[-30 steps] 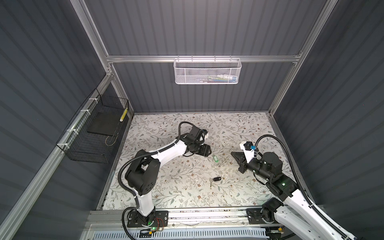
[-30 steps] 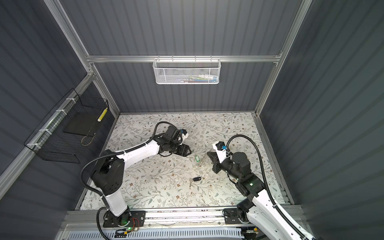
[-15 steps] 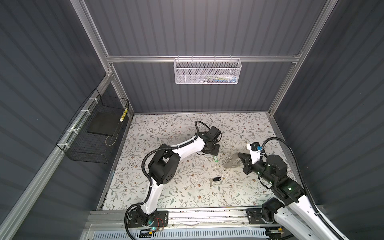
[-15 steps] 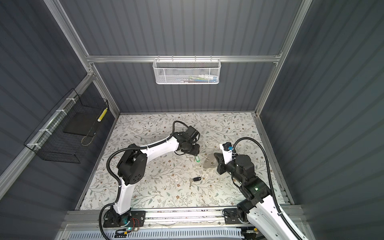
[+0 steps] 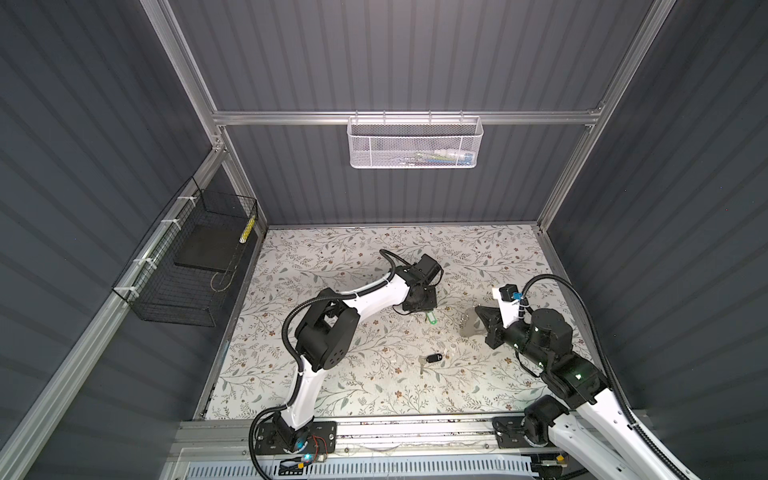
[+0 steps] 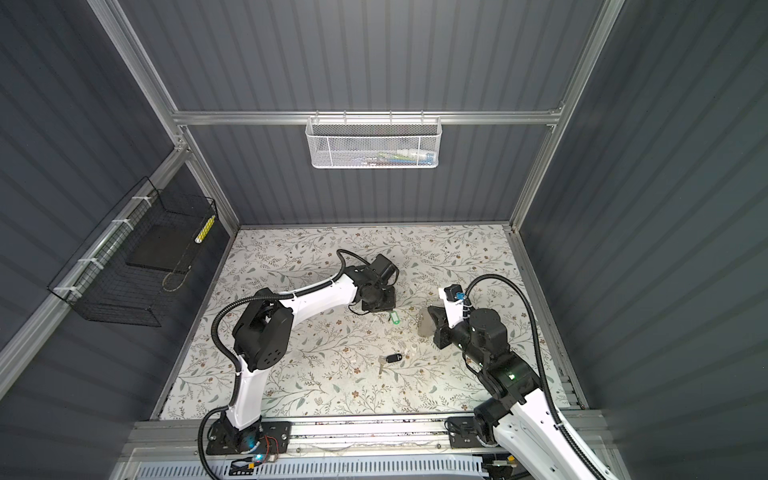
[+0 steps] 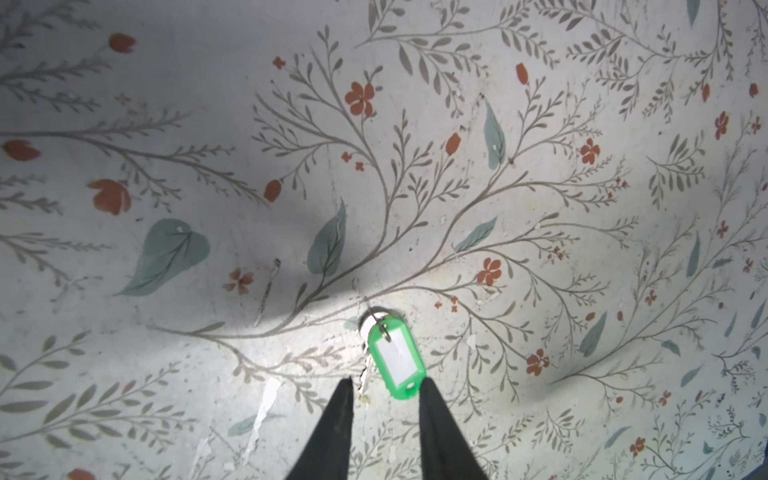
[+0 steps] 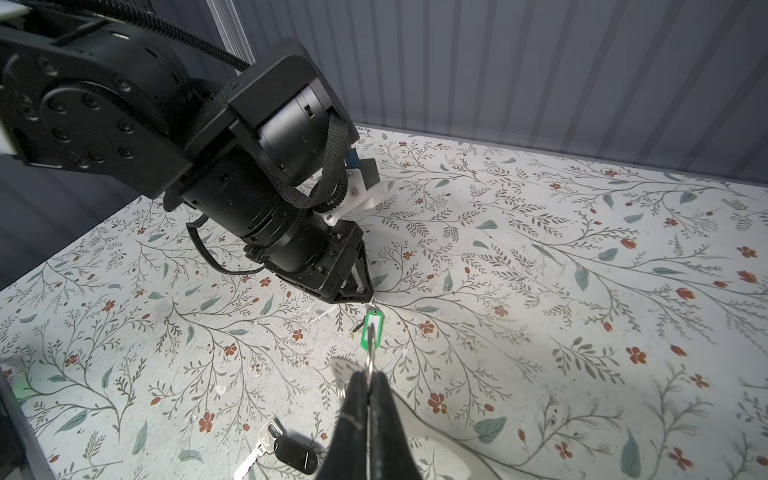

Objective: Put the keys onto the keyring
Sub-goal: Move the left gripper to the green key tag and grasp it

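Fingers [image 7: 343, 419] of left gripper [image 7: 387, 390] narrowly parted, straddling tag end of green-tagged key [image 7: 397, 360], nothing gripped; right gripper [image 8: 369, 384] pinched tight on keyring [image 5: 471, 322]; green-tagged key flat on floral mat [image 7: 208, 124] close by keyring, black-tagged key [image 5: 432, 358] near keyring too; probably light, thin, slippery; best pinched across plastic tag.

We find the green-tagged silver key [image 5: 432, 318] left of the grey keyring plate [image 5: 471, 323]. The black-tagged silver key [image 5: 432, 358] lies before both.
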Controlling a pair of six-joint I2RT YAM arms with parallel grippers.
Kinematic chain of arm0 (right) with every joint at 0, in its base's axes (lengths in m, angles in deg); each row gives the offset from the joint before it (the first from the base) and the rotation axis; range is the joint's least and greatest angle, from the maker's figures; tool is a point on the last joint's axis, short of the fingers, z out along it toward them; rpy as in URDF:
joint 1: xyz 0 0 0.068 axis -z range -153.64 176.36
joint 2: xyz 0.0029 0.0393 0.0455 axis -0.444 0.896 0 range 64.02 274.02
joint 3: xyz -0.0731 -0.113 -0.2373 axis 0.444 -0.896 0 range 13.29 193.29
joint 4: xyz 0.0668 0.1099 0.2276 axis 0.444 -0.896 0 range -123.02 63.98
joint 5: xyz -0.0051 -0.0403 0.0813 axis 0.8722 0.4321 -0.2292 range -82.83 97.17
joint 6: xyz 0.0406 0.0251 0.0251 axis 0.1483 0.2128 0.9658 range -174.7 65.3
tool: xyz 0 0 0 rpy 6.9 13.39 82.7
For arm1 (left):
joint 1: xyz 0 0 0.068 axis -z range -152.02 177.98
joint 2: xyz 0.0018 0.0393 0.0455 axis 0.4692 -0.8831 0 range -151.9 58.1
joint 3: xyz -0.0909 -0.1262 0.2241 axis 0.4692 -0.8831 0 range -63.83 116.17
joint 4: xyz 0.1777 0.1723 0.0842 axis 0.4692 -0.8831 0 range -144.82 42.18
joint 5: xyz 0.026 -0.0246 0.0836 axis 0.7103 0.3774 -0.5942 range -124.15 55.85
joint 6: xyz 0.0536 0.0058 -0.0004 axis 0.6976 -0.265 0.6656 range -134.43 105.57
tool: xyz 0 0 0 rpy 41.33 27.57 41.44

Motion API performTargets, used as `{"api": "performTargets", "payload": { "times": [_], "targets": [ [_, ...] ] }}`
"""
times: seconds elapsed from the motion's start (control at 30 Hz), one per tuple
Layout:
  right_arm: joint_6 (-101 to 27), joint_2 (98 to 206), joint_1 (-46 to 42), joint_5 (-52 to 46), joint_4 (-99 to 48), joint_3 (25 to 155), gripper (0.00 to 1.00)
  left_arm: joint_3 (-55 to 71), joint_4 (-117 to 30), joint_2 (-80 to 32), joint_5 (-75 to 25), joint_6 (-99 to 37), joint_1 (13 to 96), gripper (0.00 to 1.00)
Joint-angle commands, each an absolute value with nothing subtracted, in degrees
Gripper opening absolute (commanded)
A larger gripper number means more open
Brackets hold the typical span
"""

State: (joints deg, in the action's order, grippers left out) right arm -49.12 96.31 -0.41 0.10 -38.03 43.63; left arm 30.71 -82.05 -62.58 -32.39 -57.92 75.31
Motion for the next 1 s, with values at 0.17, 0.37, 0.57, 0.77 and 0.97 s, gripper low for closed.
{"api": "performTargets", "payload": {
  "times": [0.17, 0.37, 0.57, 0.77, 0.97],
  "targets": [
    [-49.2, 95.7, -0.2, 0.1, -37.0, 43.1, 0.0, 33.5, -82.0, -65.7, -31.1, -60.6, 75.9, 0.28],
    [-49.7, 95.8, -0.1, 0.1, -36.8, 42.9, 0.0, 35.7, -82.7, -67.6, -30.7, -60.3, 75.8, 0.27],
    [-50.1, 96.0, 0.0, 0.1, -36.5, 42.5, 0.0, 37.4, -84.0, -69.2, -30.5, -59.8, 75.9, 0.25],
    [-50.2, 96.2, 0.1, -0.2, -36.1, 42.2, 0.0, 37.1, -84.5, -69.3, -30.5, -59.7, 75.9, 0.22],
    [-50.3, 96.5, 0.3, -0.5, -35.8, 42.1, 0.0, 36.4, -84.4, -69.2, -30.6, -60.0, 75.9, 0.23]
  ]
}}
